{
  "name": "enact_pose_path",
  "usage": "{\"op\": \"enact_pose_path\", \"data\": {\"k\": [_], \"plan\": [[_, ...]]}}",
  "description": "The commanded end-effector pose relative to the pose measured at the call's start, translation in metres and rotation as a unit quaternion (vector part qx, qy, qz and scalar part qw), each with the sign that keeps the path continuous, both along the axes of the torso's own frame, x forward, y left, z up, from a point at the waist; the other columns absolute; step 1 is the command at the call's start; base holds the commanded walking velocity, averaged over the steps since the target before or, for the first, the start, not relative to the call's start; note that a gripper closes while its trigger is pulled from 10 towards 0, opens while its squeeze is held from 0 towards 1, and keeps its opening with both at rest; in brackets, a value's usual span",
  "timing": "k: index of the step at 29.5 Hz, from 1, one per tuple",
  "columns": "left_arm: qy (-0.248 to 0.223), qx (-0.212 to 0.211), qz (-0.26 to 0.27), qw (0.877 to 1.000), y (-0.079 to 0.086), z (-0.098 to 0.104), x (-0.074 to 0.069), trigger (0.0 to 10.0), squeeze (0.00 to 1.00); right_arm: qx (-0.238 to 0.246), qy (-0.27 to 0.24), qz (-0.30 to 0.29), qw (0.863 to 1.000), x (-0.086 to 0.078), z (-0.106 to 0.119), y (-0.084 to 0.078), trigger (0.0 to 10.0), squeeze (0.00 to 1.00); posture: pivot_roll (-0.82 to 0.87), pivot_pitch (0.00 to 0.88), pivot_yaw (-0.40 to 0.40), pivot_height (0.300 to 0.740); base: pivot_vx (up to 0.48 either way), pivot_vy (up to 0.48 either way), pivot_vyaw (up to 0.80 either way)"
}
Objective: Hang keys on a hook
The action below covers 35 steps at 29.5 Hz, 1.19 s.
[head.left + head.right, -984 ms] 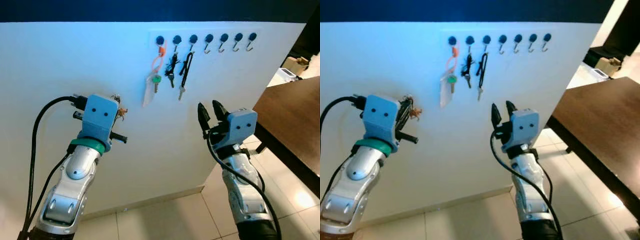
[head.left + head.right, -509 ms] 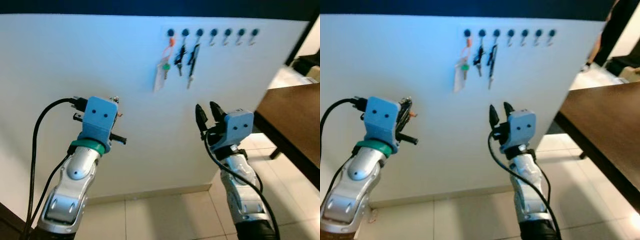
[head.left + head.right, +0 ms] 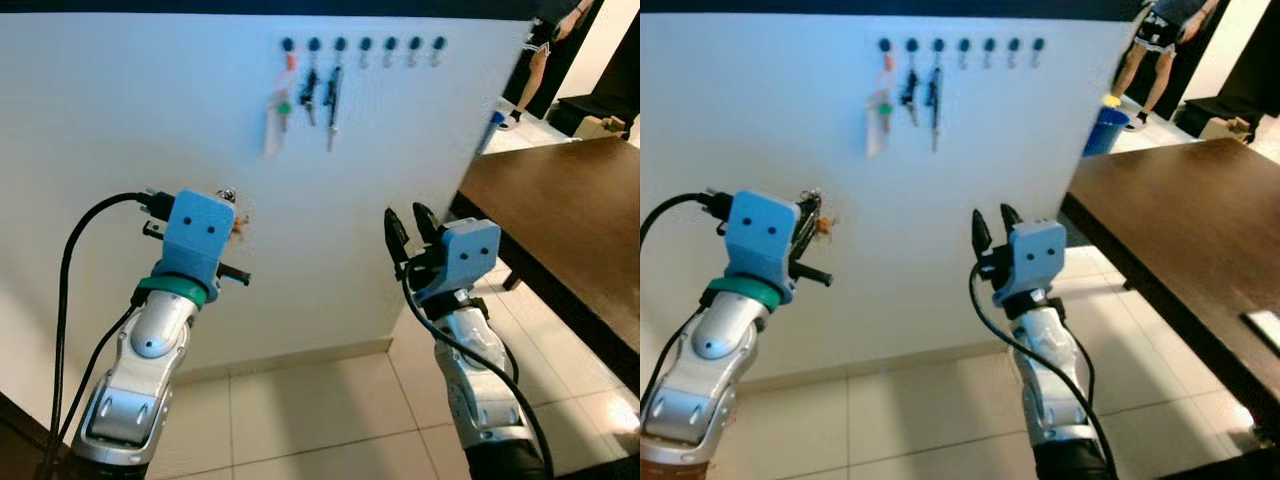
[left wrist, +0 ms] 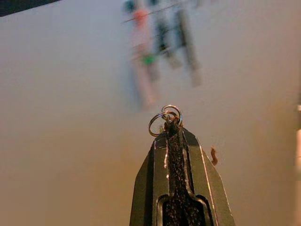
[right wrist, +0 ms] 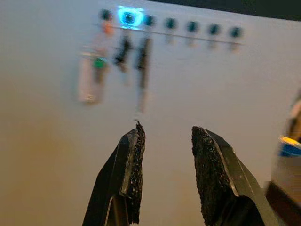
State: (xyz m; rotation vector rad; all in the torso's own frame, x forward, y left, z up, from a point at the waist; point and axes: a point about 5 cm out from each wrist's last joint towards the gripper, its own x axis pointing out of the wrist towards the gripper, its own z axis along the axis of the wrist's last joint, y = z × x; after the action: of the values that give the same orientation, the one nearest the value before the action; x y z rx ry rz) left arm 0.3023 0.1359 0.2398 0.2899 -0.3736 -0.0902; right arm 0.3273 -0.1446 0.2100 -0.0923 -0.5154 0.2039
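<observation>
A row of dark-knobbed hooks [image 3: 365,45] runs high on the white wall [image 3: 130,110]. The three leftmost carry hung items: an orange loop with a pale tag and green key [image 3: 275,105], a dark key bunch [image 3: 308,85] and a black strap with a key [image 3: 331,95]. The hooks further right [image 3: 414,44] are bare. My left gripper [image 4: 171,134] is shut on a silver key ring [image 4: 164,120], held up well below and left of the hooks. My right gripper [image 3: 406,222] is raised with its fingers open and nothing between them [image 5: 167,141].
A dark brown table [image 3: 560,220] stands to the right, its edge close to my right arm. Past the wall's right end a person's legs [image 3: 1155,45] and a blue bin [image 3: 1102,125] are visible. Beige floor tiles [image 3: 320,410] lie below.
The camera has moved: the hooks now look smaller and further left, and more of the table plus a person have come into view. Both arms keep their pose.
</observation>
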Motion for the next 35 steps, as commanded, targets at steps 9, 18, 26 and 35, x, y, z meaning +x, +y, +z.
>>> {"op": "enact_pose_path", "data": {"k": [9, 18, 26, 35], "plan": [[-0.001, 0.005, 0.003, 1.0, 0.002, -0.001, 0.0001, 10.0, 0.0, 0.004, 0.005, -0.002, 1.0, -0.0001, -0.0019, 0.0007, 10.0, 0.0, 0.06, 0.043, 0.026, 0.74, 0.0, 0.0, 0.0], [0.012, 0.001, 0.02, 1.0, 0.0063, -0.004, 0.0031, 10.0, 0.0, 0.005, 0.005, -0.002, 1.0, -0.0001, -0.0019, 0.0012, 10.0, 0.0, 0.06, 0.046, 0.028, 0.74, 0.028, 0.0, 0.0], [0.016, -0.005, 0.019, 1.0, 0.0068, -0.0045, 0.0038, 10.0, 0.0, 0.004, 0.005, 0.0, 1.0, -0.0003, -0.0018, 0.0021, 10.0, 0.0, 0.06, 0.047, 0.028, 0.74, 0.285, 0.0, 0.0], [0.02, -0.007, 0.017, 1.0, 0.0059, -0.0055, 0.0038, 10.0, 0.0, 0.005, 0.005, 0.003, 1.0, -0.0006, -0.0015, 0.0036, 10.0, 0.0, 0.06, 0.047, 0.028, 0.74, 0.0, 0.0, 0.0]]}}
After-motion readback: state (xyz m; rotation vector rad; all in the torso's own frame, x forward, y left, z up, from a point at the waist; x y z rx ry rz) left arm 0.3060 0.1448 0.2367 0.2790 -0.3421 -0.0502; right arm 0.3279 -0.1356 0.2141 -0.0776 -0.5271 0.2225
